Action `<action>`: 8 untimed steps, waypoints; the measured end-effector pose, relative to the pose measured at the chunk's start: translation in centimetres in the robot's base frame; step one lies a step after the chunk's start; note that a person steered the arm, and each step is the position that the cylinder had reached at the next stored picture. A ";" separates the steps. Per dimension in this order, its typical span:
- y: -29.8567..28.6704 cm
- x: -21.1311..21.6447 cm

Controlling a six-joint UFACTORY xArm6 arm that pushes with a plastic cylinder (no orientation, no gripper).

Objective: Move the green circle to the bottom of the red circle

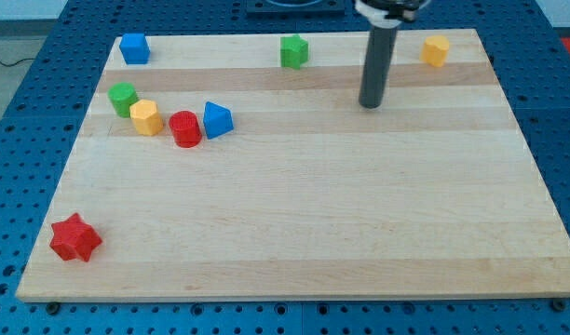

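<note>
The green circle [123,99] sits near the board's left edge, in the upper part. The red circle [185,128] lies to its right and a little lower, with a yellow hexagonal block [146,117] between them, touching or nearly touching both. A blue triangular block [217,120] sits against the red circle's right side. My tip [371,104] rests on the board in the upper right part, far to the right of this cluster and touching no block.
A blue cube-like block [134,47] is at the top left. A green block [294,51] is at top centre. A yellow block [435,50] is at the top right. A red star [75,238] lies at the bottom left. The wooden board [304,223] sits on a blue perforated table.
</note>
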State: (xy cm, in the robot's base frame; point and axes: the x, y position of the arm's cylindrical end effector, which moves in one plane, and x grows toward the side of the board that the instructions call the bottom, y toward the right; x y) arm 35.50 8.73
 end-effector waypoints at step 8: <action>-27.5 -4.7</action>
State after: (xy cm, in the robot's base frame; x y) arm 30.79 -18.78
